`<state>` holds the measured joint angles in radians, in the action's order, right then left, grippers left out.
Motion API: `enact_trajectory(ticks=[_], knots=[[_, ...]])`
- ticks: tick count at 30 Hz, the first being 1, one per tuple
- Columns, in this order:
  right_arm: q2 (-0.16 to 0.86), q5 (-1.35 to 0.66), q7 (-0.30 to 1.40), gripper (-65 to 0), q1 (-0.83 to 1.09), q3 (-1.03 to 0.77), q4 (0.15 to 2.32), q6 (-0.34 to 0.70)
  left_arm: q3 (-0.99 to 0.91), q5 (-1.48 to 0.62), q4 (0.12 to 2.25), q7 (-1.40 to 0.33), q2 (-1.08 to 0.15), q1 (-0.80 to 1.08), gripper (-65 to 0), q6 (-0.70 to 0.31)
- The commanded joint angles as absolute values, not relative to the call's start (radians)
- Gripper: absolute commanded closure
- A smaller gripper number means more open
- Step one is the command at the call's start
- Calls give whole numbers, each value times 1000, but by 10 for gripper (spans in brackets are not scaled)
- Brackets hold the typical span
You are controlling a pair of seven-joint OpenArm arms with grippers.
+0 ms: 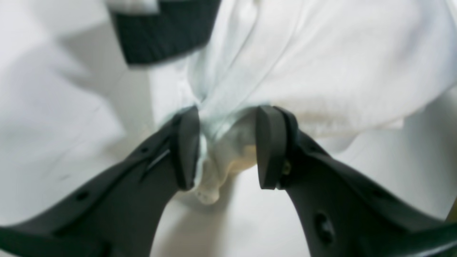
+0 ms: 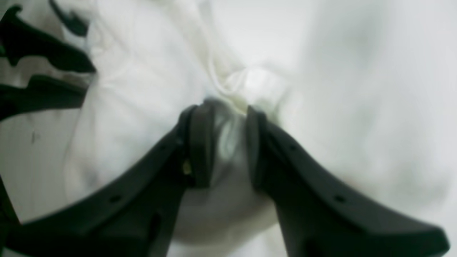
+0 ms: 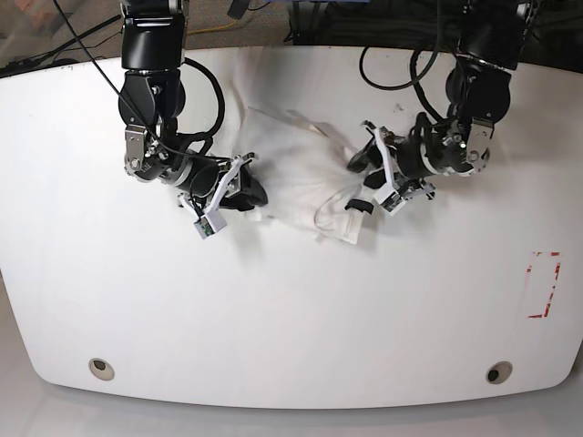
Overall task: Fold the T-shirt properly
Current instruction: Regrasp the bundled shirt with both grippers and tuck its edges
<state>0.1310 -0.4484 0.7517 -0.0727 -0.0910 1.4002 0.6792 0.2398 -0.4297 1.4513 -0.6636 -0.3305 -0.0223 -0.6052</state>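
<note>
Blurred black fingers [image 1: 269,146] fill the wrist views. White table [image 3: 291,309], wide and bare in front. Crumpled shirt [image 3: 296,182] bunched at mid-table toward the back, print side hidden, strung between both arms. Left gripper [image 1: 226,148] clamped on a wad of fabric, jaws partly apart around the bunch. Right gripper [image 2: 225,150] pinched on another fold at the opposite side, jaws close together with cloth between. Red marking [image 3: 544,284] at the table's edge, well apart from the work.

Judged step: spreading the shirt flat before any fold. Best done by lifting both grips evenly, drawing apart until the cloth hangs taut, then laying down smoothly. Risk: thick wads hiding extra layers, leaving twists; regrasp at hem or shoulders likely needed.
</note>
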Motion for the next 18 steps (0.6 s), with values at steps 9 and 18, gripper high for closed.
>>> enact_trajectory(ticks=[9,18], knots=[[162,-460,779,-146,-88,-96,1549,677,38,-400,1676,-753,-397,41,-244,-698],[159,-450,852,-146,-113,-87,1643,674,64,-390,1797,-776,-318,48,-244,-698]])
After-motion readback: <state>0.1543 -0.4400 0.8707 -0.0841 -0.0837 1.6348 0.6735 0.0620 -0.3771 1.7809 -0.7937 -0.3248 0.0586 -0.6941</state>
